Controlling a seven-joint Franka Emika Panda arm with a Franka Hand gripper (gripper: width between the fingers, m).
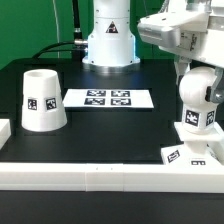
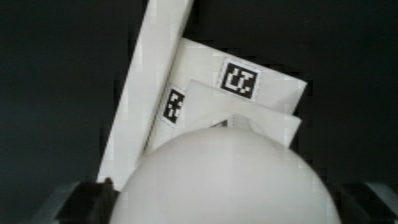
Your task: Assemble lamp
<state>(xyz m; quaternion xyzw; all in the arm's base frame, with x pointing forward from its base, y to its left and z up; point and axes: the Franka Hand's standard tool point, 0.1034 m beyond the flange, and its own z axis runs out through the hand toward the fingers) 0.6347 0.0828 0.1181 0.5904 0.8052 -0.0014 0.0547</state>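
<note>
The claw (image 2: 221, 206) pinches the bulb (image 1: 196, 100) by its round head, keeping it upright directly beneath itself, over the base (image 1: 188, 152), probably to seat it there; the shade (image 1: 44, 100) stands well aside.

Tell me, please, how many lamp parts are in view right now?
3. The shade stands at the exterior view's left; the bulb is in the pincer at that view's right; the flat base lies beneath it by the rail. None seems hidden.
</note>
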